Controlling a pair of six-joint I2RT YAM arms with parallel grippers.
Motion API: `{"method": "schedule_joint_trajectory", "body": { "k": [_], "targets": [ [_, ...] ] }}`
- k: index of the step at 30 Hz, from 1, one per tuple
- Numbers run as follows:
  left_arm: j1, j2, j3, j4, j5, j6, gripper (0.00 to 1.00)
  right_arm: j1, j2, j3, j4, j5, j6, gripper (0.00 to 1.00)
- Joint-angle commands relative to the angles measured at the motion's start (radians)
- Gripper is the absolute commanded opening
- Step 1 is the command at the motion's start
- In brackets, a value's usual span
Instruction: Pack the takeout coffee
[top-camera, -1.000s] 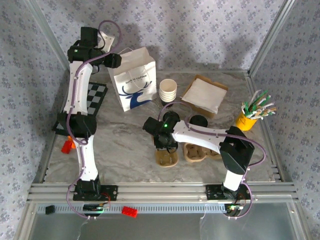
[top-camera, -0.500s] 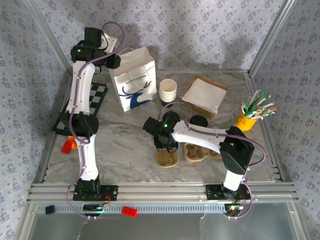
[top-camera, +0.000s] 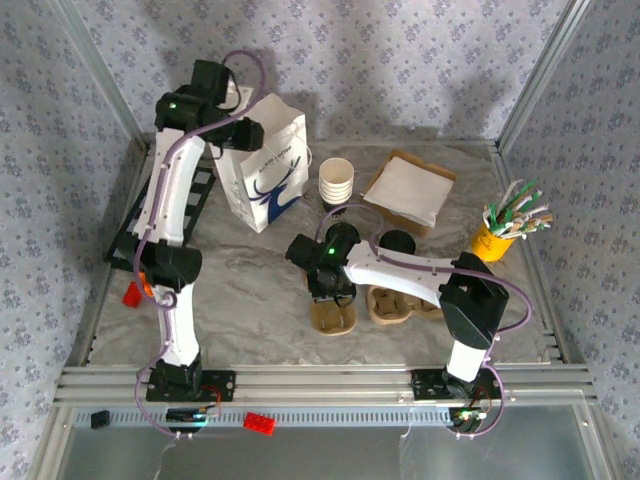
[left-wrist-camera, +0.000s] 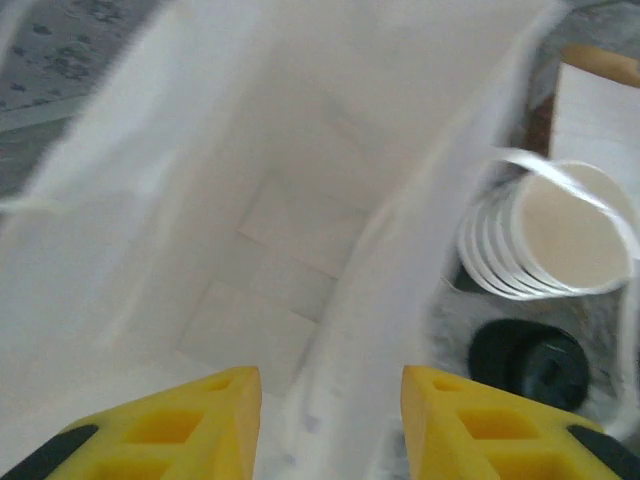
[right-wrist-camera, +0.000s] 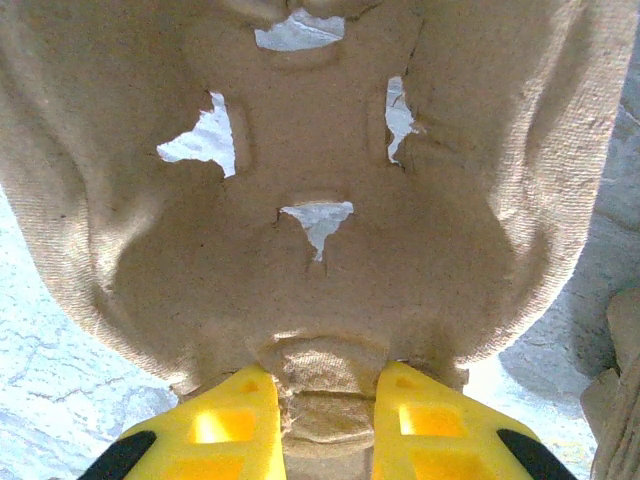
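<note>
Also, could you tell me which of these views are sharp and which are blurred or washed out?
Top external: sharp and evenly lit, soft shadows on the back wall. Left wrist: smeared, the paper bag nearly blown out white inside, the stacked cups streaked at the rims. Right wrist: crisp pulp texture on the cup carrier, softer on the right fingers.

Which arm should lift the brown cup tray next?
Right. The right gripper pinches the tray at its rim, ready to lift. The left gripper is up at the bag, straddling its wall.
</note>
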Motion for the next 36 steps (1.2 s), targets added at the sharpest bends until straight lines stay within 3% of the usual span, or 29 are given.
{"method": "schedule_joint_trajectory", "body": {
  "k": [1, 3, 8, 16, 18, 22, 30, 34, 36],
  "targets": [
    [-0.045, -0.037, -0.009, -0.049, -0.08, -0.086, 0.42, -0.004, -0.037, -0.006, -0.013, -0.007, -0.014, 0.21],
    [-0.065, -0.044, -0.01, -0.049, -0.048, -0.119, 0.42, -0.008, -0.047, -0.019, -0.006, -0.011, -0.014, 0.2],
    [-0.085, -0.076, 0.0, -0.017, -0.098, -0.103, 0.47, -0.021, -0.059, -0.023, 0.005, -0.01, -0.026, 0.2],
    [0.058, -0.122, -0.081, 0.067, -0.157, 0.101, 0.58, -0.028, -0.068, -0.018, -0.021, 0.018, -0.009, 0.2],
    [0.07, -0.097, -0.073, 0.067, -0.211, 0.144, 0.58, -0.029, -0.068, -0.02, -0.009, 0.021, -0.01, 0.2],
    [0.095, -0.044, -0.051, 0.093, -0.208, 0.176, 0.61, -0.029, -0.059, -0.011, -0.003, 0.017, -0.01, 0.2],
    [0.115, 0.151, 0.184, 0.0, -0.128, 0.213, 0.64, -0.029, -0.042, 0.003, -0.012, 0.01, -0.013, 0.2],
    [0.136, 0.166, 0.183, 0.007, -0.14, 0.175, 0.54, -0.029, -0.041, 0.002, -0.018, 0.009, -0.012, 0.2],
    [0.139, 0.159, 0.183, 0.0, -0.102, 0.161, 0.43, -0.029, -0.042, 0.004, -0.019, 0.013, -0.011, 0.2]
  ]
}}
